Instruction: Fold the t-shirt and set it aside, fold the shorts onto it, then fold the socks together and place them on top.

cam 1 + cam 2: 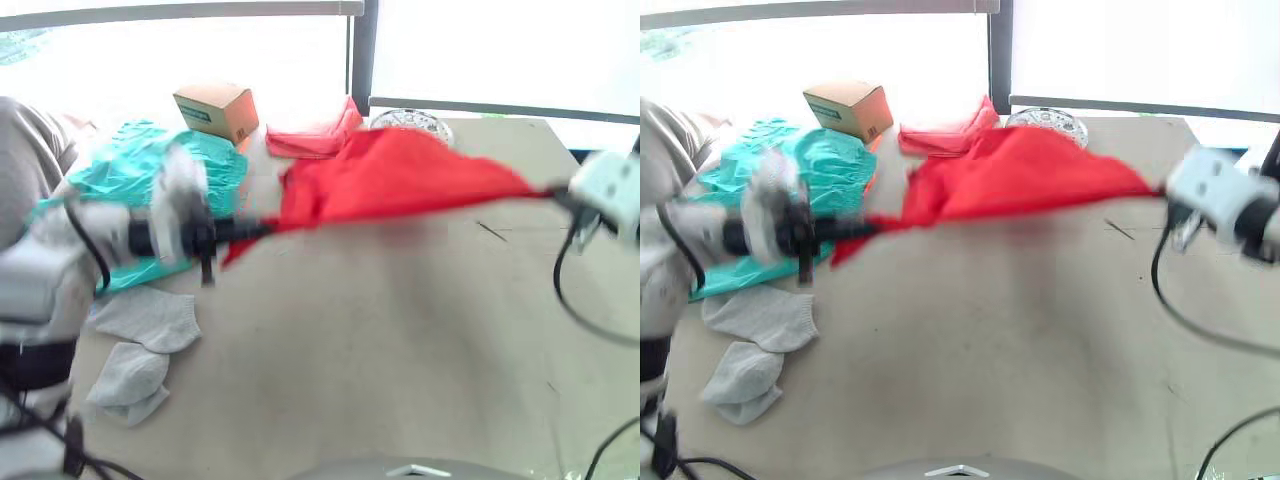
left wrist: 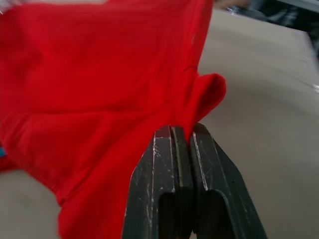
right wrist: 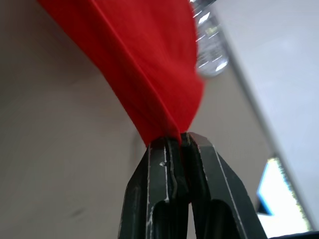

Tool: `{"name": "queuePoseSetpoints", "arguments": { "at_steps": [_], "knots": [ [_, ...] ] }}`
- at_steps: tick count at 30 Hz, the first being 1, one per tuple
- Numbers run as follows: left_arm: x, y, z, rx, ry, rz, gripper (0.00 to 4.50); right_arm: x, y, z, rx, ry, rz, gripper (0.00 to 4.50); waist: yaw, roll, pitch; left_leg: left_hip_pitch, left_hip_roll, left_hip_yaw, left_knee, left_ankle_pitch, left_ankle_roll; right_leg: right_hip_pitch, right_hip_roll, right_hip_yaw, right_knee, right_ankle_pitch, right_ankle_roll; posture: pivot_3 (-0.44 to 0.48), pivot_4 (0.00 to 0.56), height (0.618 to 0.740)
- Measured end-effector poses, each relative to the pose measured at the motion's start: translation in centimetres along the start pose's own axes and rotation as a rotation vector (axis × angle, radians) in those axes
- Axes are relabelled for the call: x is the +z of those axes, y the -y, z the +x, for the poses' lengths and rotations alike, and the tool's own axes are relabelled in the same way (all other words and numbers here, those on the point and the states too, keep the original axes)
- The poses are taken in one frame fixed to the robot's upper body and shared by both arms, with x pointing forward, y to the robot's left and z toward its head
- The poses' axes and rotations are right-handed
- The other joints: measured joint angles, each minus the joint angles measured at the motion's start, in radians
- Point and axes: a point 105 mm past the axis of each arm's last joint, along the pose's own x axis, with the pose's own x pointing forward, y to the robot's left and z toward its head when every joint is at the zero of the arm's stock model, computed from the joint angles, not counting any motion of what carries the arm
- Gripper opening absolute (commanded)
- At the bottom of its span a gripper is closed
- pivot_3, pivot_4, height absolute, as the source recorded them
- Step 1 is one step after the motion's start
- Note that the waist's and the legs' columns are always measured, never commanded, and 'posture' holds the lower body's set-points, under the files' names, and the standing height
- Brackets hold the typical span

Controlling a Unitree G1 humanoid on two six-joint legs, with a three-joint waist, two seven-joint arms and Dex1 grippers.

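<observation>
Now both grippers pinch the t-shirt (image 1: 390, 180), which spans between the left gripper (image 2: 182, 134) and right gripper (image 3: 178, 140) above the table (image 1: 400, 350); keep tension even (avoid sagging) while lowering it flat.

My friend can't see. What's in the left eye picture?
Both grippers, left and right, hold a bright red cloth t-shirt stretched above a tan table. Teal-green shorts and grey socks lie at its left.
</observation>
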Motion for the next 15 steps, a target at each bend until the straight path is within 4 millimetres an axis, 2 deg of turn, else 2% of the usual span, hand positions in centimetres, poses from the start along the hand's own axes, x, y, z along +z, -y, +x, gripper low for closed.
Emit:
{"name": "queuePoseSetpoints", "arguments": {
  "at_steps": [1,3,5,7,9,11,15],
  "knots": [
    [-2.0,1.2,0.4,-0.006,-0.039,-0.048,0.00,-1.7,-3.0,-0.5,0.078,-0.038,0.059,0.02,0.011,0.002,0.001,-0.002,0.000,0.000,0.000,0.000,0.000,-0.002,0.001,0.000,-0.001,0.000,0.000,0.000,0.150,0.739],
    [-3.5,2.7,0.6,-0.022,-0.070,-0.066,0.00,-3.3,-5.8,-1.6,0.149,-0.083,0.105,0.02,0.018,0.003,0.000,-0.001,-0.001,0.001,0.000,0.000,0.000,0.000,0.000,0.000,-0.002,-0.002,0.002,0.000,0.150,0.739],
    [-4.6,3.8,0.7,-0.041,-0.083,-0.099,0.00,-4.5,-7.5,-2.4,0.198,-0.122,0.149,0.02,0.020,0.002,-0.001,0.000,-0.001,0.001,0.001,-0.001,0.001,0.000,0.000,0.001,-0.002,-0.003,0.003,0.000,0.150,0.739],
    [-6.1,5.9,0.6,-0.097,-0.105,-0.173,0.00,-5.9,-10.0,-4.0,0.287,-0.178,0.197,0.02,0.019,0.002,-0.002,0.000,0.000,0.002,0.001,-0.001,0.001,0.000,-0.001,0.001,-0.003,-0.004,0.004,0.000,0.150,0.739],
    [-6.8,7.4,0.2,-0.153,-0.122,-0.232,0.00,-6.6,-11.1,-4.8,0.336,-0.204,0.222,0.02,0.015,0.003,-0.001,0.000,0.000,0.002,0.002,-0.001,0.001,-0.001,-0.001,0.001,-0.002,-0.004,0.005,0.000,0.150,0.739],
    [-7.2,9.1,-0.8,-0.220,-0.182,-0.265,0.00,-6.9,-11.3,-5.8,0.352,-0.215,0.217,0.02,0.012,0.001,-0.002,0.000,0.001,0.002,0.001,-0.004,-0.003,-0.002,0.000,0.001,-0.003,-0.004,0.004,0.000,0.150,0.739],
    [-7.0,10.5,-1.8,-0.277,-0.222,-0.294,0.00,-6.9,-12.0,-6.3,0.395,-0.202,0.221,0.02,0.015,0.002,-0.002,0.000,0.001,0.002,0.001,-0.004,-0.004,-0.002,-0.001,0.001,-0.003,-0.004,0.004,0.000,0.150,0.739]
  ]
}}
